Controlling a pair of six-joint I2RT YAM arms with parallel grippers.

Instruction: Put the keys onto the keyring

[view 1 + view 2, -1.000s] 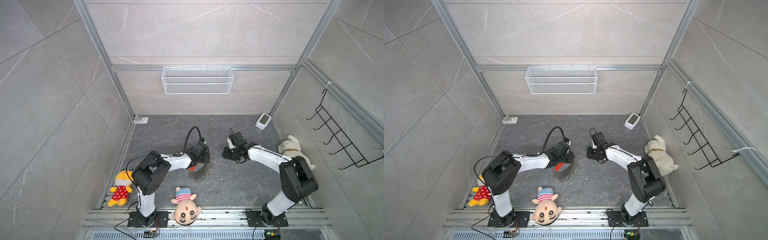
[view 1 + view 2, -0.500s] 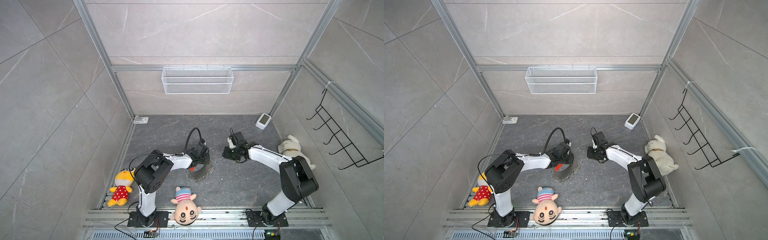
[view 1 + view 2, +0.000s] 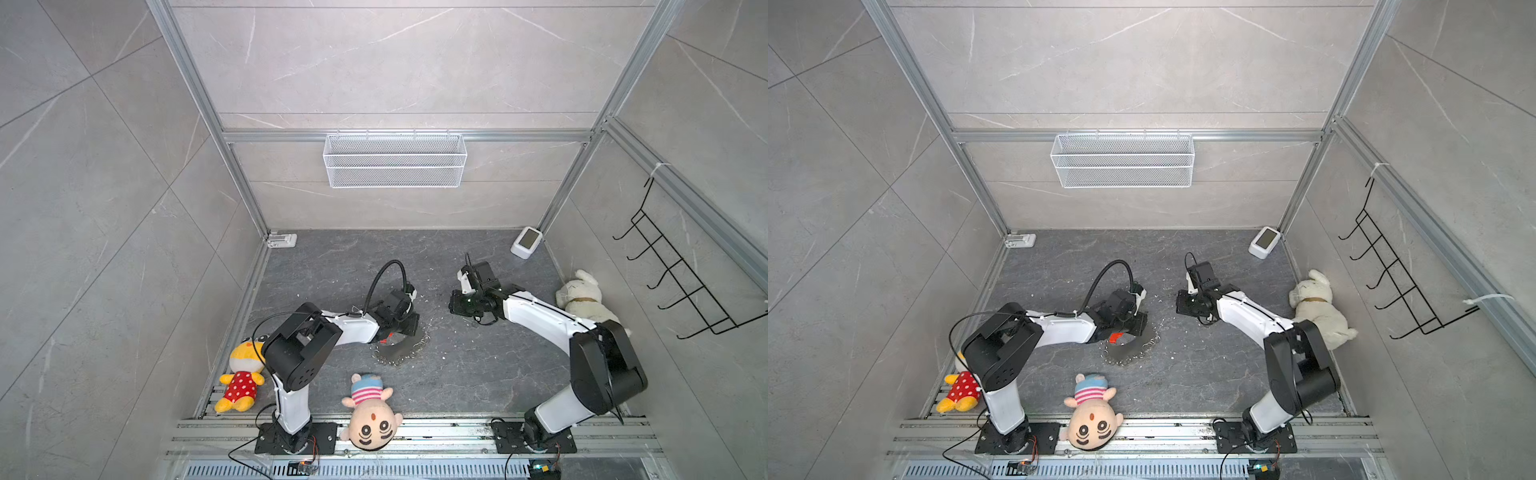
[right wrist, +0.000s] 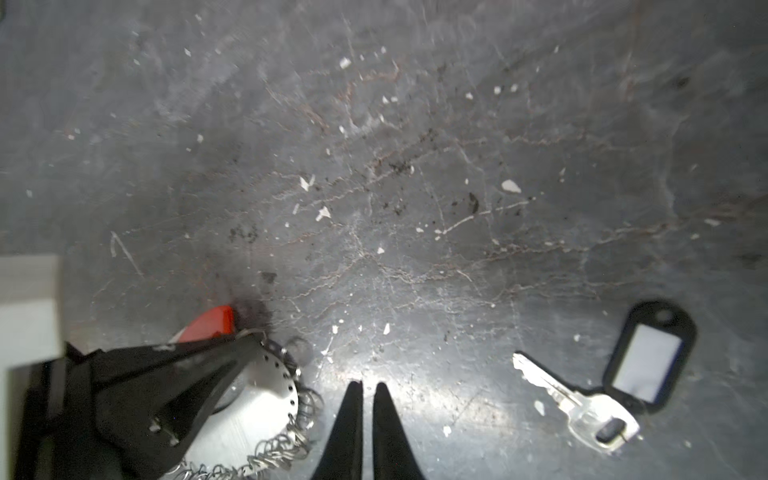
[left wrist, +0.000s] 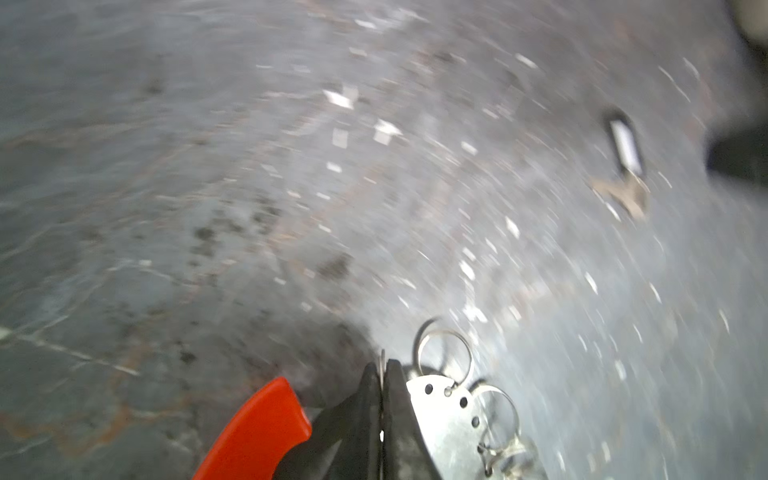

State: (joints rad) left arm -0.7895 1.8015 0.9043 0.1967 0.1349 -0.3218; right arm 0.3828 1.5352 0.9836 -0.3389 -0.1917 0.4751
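The keyring (image 3: pixel 400 354) (image 3: pixel 1130 352), a metal plate edged with small silver rings and one red segment (image 5: pixel 257 432), lies on the dark floor. My left gripper (image 5: pixel 381 374) (image 3: pixel 409 328) (image 3: pixel 1140 324) is shut on its rim beside the red segment (image 4: pixel 210 322). The keys (image 4: pixel 582 409), a silver key on a black tag with a white label (image 4: pixel 648 361), lie flat on the floor and show blurred in the left wrist view (image 5: pixel 625 166). My right gripper (image 4: pixel 368 386) (image 3: pixel 454 305) (image 3: pixel 1180 305) hovers between keyring and keys, shut with only a slit, holding nothing.
Plush toys lie around: a yellow one (image 3: pixel 241 374) at the left, a striped-hat doll (image 3: pixel 372 415) at the front, a white one (image 3: pixel 582 299) at the right. A white device (image 3: pixel 525 243) sits at the back. A wire basket (image 3: pixel 395 160) and a hook rack (image 3: pixel 681 282) hang on the walls.
My left gripper has closed onto the keyring's rim. My right gripper's jaws have drawn together. Both arms stay almost where they were.
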